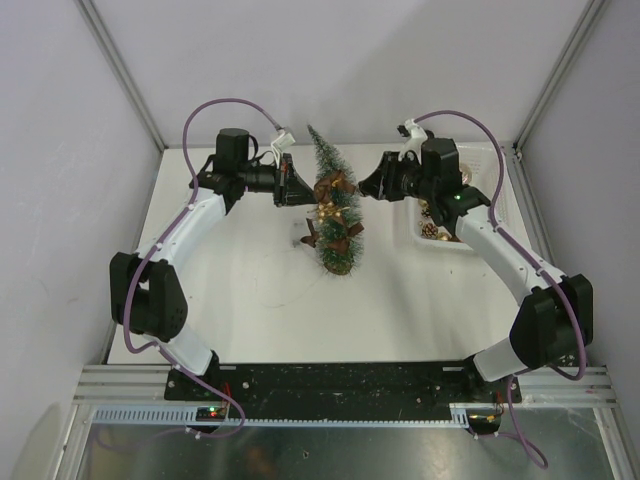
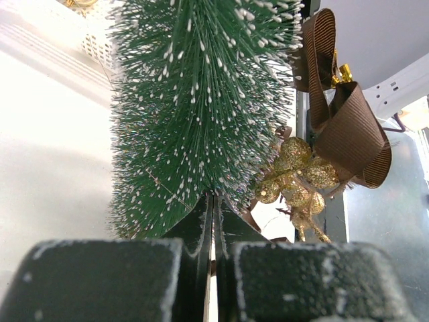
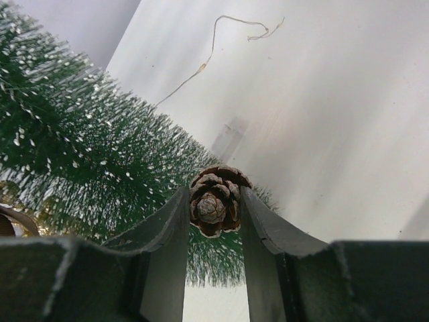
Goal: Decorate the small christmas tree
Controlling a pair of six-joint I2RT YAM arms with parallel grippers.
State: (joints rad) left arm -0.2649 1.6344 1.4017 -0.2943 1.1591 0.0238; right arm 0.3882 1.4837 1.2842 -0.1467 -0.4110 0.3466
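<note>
Tree (image 1: 333,205) stands on the bench (image 1: 250,290), upper centre of the top view, tip toward the back wall. Already on it: brown bow (image 2: 348,127), gold balls (image 2: 295,168), and a second bow lower down. Basket (image 1: 440,240) of ornaments sits right of the tree, partly under the right arm.

Left jaws: together, tips buried in the bristles on the tree's left side in the top view. Can't tell whether any bristles are pinched. Right jaws: clamped on a cone (image 3: 213,201), held just beside the tree's right flank, with bristles filling the left of the right wrist frame. Thin thread (image 3: 221,40) lies loose on the bench beyond.

Step in hand, likely: seat the cone in the branches while the left side braces the tree. To do it well:
- Push the cone straight into a bare patch of bristles, clear of the bows and balls, deep enough that the bristles grip it.
- Go slow. The tree looks light and narrow-based, and a sideways shove could tip it, so the left contact should oppose the push.
- Open only once the cone is wedged, then back out along the same line so the jaws don't drag it free.
</note>
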